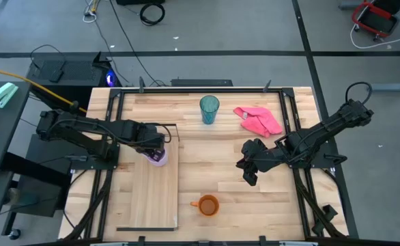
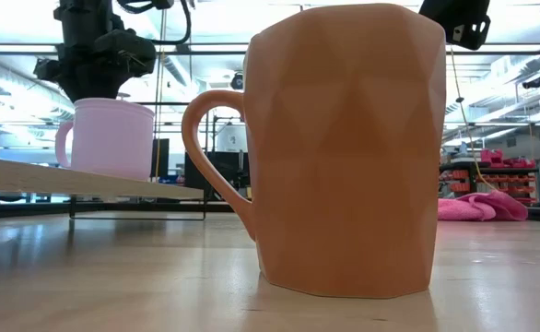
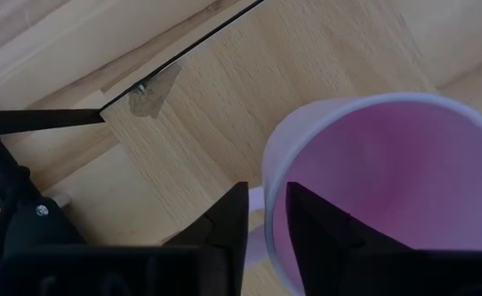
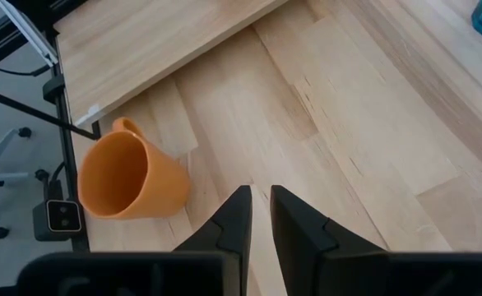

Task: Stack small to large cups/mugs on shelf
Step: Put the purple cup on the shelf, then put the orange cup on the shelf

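Note:
The small lilac mug (image 1: 158, 157) stands upright on the far end of the light-wood shelf (image 1: 149, 191), seen on the shelf's edge in the low view (image 2: 113, 138). My left gripper (image 3: 267, 210) points down over it, open. One finger is inside the rim (image 3: 275, 177) and one is outside, by the handle. The orange mug (image 1: 207, 205) stands on the table near the front edge. The teal tumbler (image 1: 209, 109) stands at the far middle. My right gripper (image 4: 260, 205) hovers above the table right of centre, open by a narrow gap with nothing between its fingers.
A pink cloth (image 1: 258, 119) lies crumpled at the far right of the table. The shelf's thin black wire frame (image 3: 183, 57) runs along its far end. Bare tabletop (image 1: 213, 157) lies between the shelf and my right gripper.

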{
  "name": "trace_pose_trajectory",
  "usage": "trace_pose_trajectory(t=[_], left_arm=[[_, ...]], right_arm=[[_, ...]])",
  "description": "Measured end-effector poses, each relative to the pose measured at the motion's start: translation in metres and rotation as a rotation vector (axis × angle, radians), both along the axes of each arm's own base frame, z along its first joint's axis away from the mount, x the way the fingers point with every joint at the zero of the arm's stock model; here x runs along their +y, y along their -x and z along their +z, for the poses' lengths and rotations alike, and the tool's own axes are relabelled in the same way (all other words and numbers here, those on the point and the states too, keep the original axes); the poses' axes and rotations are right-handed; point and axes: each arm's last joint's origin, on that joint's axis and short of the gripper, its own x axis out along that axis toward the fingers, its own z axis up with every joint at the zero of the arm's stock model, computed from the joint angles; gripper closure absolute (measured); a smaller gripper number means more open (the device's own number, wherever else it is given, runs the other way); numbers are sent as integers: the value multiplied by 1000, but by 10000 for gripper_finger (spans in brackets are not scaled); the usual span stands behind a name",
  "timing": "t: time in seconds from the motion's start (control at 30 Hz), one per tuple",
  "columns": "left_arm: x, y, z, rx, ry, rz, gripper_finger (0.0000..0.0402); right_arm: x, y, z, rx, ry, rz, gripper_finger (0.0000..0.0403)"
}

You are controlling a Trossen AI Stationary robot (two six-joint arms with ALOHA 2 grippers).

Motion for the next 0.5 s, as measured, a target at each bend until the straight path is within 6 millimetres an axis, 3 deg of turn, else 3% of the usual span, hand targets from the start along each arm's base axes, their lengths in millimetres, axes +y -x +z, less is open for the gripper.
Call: trace_pose_trajectory(t=[0.5], left_arm=[[0,27,41,-321,50,77,303]], right_arm=[[0,-1,1,-11,-6,0,347]])
